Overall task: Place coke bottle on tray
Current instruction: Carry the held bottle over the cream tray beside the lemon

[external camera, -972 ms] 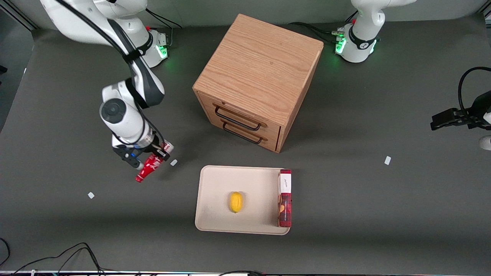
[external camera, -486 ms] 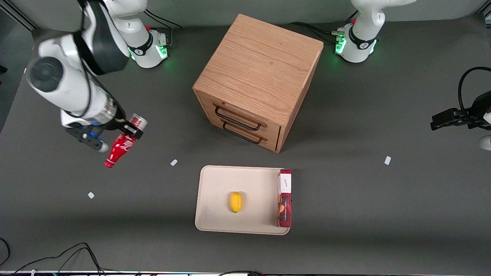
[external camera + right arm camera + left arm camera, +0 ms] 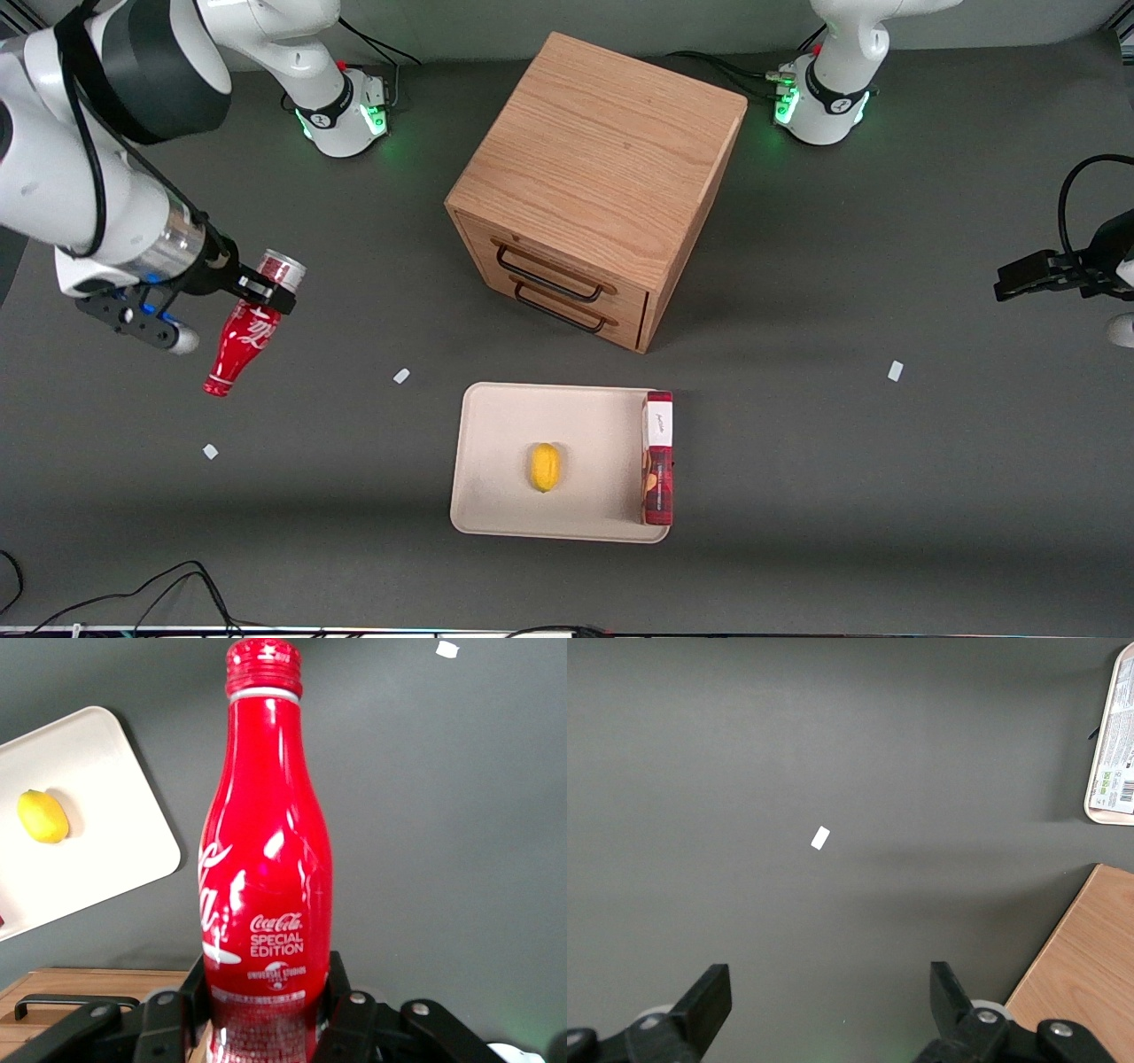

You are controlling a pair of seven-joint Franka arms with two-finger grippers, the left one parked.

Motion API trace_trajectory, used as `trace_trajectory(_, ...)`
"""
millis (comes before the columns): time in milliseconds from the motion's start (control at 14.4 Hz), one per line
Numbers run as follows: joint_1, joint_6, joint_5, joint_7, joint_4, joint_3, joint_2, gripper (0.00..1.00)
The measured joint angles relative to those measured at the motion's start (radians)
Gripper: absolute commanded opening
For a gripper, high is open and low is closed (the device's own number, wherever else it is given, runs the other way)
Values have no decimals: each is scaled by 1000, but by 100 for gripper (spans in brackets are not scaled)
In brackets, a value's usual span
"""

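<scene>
My gripper (image 3: 257,297) hangs well above the table toward the working arm's end, shut on the coke bottle (image 3: 244,338). The red bottle tilts with its capped neck pointing down and toward the front camera, silver base uppermost. In the right wrist view the black fingers (image 3: 350,1019) clamp the coke bottle (image 3: 266,877) near its base, on both sides. The beige tray (image 3: 505,434) lies flat in front of the drawer cabinet, nearer the front camera, and is apart from the bottle. A corner of the tray (image 3: 97,833) shows in the right wrist view.
A yellow lemon (image 3: 545,466) lies mid-tray, and a red-and-white snack box (image 3: 657,457) rests along the tray edge toward the parked arm. The wooden drawer cabinet (image 3: 598,177) stands at table centre. Small white tape marks (image 3: 401,376) dot the dark tabletop.
The right arm has risen and swung outward toward its own end of the table, carrying the bottle up and away from the tray. The grip on the bottle is unchanged.
</scene>
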Motion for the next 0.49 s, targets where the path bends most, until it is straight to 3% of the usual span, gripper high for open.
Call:
trace_trajectory(278, 103, -17, -15, -12, 265, -3, 316, 0)
trace_trajectory(486, 194, 94, -35, -12, 390, -16, 527, 0)
